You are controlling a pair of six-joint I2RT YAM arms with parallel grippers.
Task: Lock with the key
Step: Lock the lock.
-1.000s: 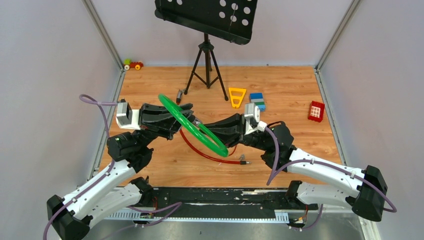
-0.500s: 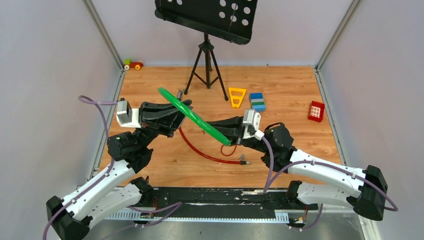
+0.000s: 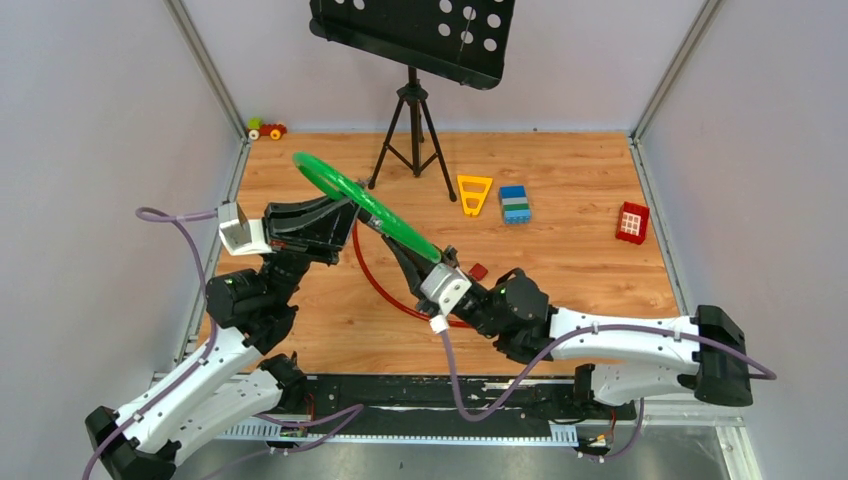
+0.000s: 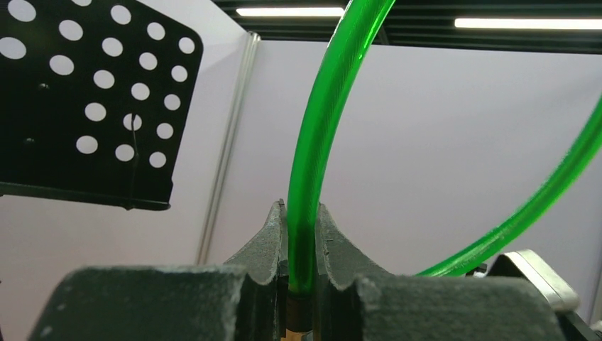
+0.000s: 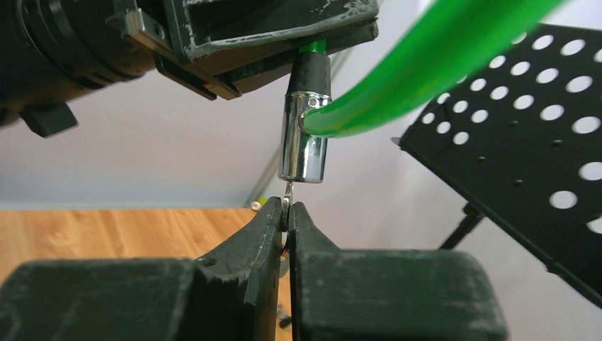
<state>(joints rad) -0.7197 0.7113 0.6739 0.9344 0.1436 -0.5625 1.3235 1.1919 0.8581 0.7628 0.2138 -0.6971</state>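
Enclosure: pale walls, wood-grain floor, one stand.
Plain pale grey wall panels close three sides, with slanted metal posts at the far corners. The floor is a light wood-grain board, evenly lit. A black perforated music-stand desk sits on a black tripod at far centre, feet on the board. The left wrist view shows two ceiling strip lights, both on.

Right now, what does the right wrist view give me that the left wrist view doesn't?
Right wrist only: the key pinched in the right gripper, its tip at the bottom mouth of the chrome lock barrel, plus a strip of wooden table. Left wrist only: the ceiling lights. Both: the left gripper shut on the green cable, and the perforated black music stand.
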